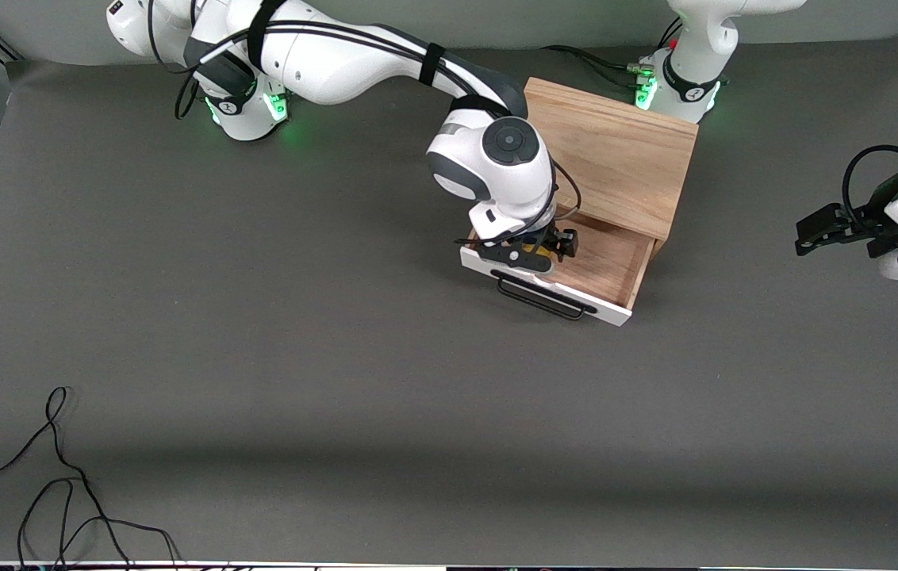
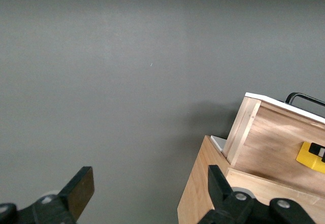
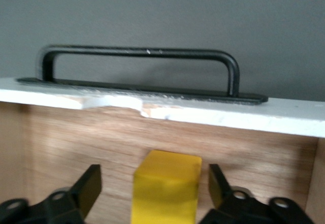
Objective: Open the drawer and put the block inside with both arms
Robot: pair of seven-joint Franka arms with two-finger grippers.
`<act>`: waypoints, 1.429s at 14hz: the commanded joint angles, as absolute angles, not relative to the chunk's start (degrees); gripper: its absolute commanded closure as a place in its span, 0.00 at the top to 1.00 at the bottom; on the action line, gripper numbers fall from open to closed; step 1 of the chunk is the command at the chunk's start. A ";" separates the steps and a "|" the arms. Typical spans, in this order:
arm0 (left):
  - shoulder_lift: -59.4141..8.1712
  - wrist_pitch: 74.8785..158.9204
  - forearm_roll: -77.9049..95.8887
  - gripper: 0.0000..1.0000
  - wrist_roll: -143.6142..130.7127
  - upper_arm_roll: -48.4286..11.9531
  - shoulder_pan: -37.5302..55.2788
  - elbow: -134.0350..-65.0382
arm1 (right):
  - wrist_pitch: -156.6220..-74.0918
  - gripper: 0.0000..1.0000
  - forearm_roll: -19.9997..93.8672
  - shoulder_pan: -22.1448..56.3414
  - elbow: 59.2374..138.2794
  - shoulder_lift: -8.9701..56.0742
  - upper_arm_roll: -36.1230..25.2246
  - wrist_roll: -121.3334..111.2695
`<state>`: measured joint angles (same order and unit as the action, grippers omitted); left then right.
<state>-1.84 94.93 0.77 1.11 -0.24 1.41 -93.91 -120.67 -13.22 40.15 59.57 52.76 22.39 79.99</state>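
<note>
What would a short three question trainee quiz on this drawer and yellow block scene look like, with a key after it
1. True or false: the drawer is pulled out of the cabinet.
2. Which gripper is over the drawer's interior with the block between its open fingers?
A. left gripper
B. right gripper
3. Fill in: the black handle sits on the drawer's ___ front panel.

Key
1. True; its wood floor shows.
2. B; the right gripper straddles the block, fingers apart from it, while the left gripper waits open over the table's left-arm end.
3. white.
</note>
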 commanded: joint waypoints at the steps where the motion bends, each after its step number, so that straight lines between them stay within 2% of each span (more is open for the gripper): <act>1: -2.11 93.60 0.70 1.00 1.50 -0.09 1.49 -92.72 | -118.58 1.00 -14.50 39.56 58.71 50.28 22.67 81.74; 3: -2.11 93.60 0.70 1.00 1.41 -0.09 1.49 -92.72 | -114.45 1.00 -14.15 37.28 58.71 46.78 23.37 81.39; 7: -2.11 93.25 0.70 1.00 1.41 -0.09 1.49 -92.64 | -107.41 1.00 -14.41 26.74 59.85 38.61 29.17 77.90; 11: -2.20 93.25 0.70 1.00 1.41 -0.09 1.49 -92.64 | -105.04 1.00 -13.62 17.86 69.06 28.32 28.65 60.06; 13: -2.20 93.25 0.70 1.00 1.41 -0.09 1.58 -92.72 | -100.74 1.00 -11.09 12.68 71.36 24.63 28.30 53.56; 14: -2.20 93.25 0.70 1.00 1.41 -0.09 1.58 -92.72 | -99.24 1.00 -9.42 11.35 72.50 22.52 25.78 49.18; 17: -2.20 93.34 0.70 1.00 1.41 -0.09 1.58 -92.72 | -98.79 1.00 2.07 11.60 78.72 14.01 10.77 36.26; 20: -2.20 93.25 0.70 1.00 1.41 -0.09 1.58 -92.72 | -98.96 1.00 5.89 11.69 85.59 7.93 -0.32 22.70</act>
<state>-1.84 94.41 0.77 1.11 -0.25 1.40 -93.91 -97.81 3.42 11.17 77.31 14.38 4.94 28.71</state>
